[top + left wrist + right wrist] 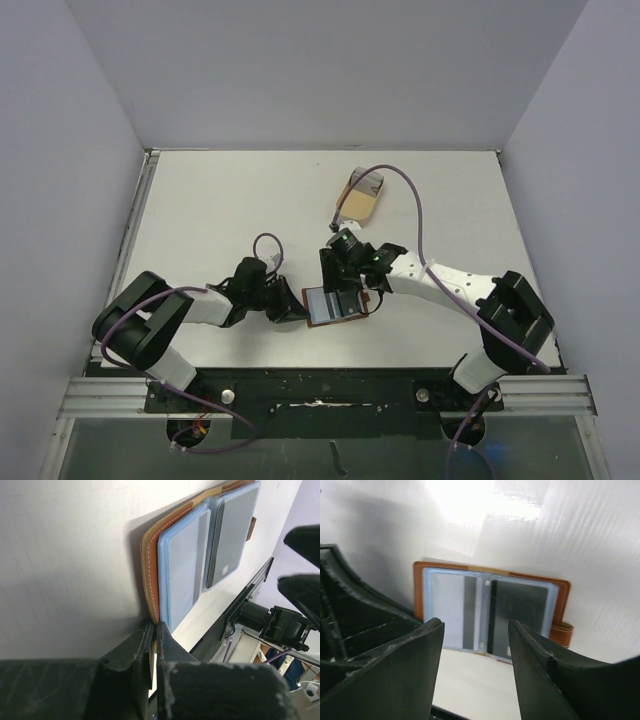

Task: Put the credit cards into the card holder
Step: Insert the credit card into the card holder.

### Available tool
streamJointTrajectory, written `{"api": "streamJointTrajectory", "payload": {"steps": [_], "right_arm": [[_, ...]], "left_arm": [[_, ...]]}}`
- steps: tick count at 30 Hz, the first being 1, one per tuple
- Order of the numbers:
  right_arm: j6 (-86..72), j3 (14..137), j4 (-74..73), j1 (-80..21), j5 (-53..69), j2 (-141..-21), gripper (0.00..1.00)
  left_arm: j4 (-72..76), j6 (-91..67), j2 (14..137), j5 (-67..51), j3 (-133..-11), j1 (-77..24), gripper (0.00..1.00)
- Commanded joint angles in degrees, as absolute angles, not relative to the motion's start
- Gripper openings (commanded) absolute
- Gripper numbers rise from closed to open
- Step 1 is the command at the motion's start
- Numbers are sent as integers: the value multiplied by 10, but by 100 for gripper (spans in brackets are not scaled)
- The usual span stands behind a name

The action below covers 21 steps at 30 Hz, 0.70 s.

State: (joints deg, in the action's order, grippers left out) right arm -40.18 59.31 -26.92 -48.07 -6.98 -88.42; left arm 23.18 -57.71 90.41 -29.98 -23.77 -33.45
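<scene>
Left arm (190,305) low, elbow folded, forearm reaching right. Left gripper (288,306) (154,630) jaws clamped together, pinching holder (150,555) edge. Right arm (450,285) stretched left from base, wrist tipped down. Right gripper (343,282) (476,630) jaws apart, nothing between fingers. Grippers near each other, not touching.

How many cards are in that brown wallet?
2, side by side in the open wallet: a pale card with a dark stripe and a darker card. Others may hide underneath.
</scene>
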Motion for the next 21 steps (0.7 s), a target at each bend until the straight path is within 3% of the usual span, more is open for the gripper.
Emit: {"api": "streamJointTrajectory", "payload": {"steps": [1, 12, 21], "right_arm": [[-378, 619, -306, -485, -146, -912, 56], [-383, 628, -323, -507, -204, -982, 59], [-400, 627, -356, -509, -246, -979, 51]], "left_arm": [[223, -562, 881, -297, -254, -338, 0], [219, -564, 874, -305, -253, -337, 0], [209, -558, 872, -307, -254, -334, 0]]}}
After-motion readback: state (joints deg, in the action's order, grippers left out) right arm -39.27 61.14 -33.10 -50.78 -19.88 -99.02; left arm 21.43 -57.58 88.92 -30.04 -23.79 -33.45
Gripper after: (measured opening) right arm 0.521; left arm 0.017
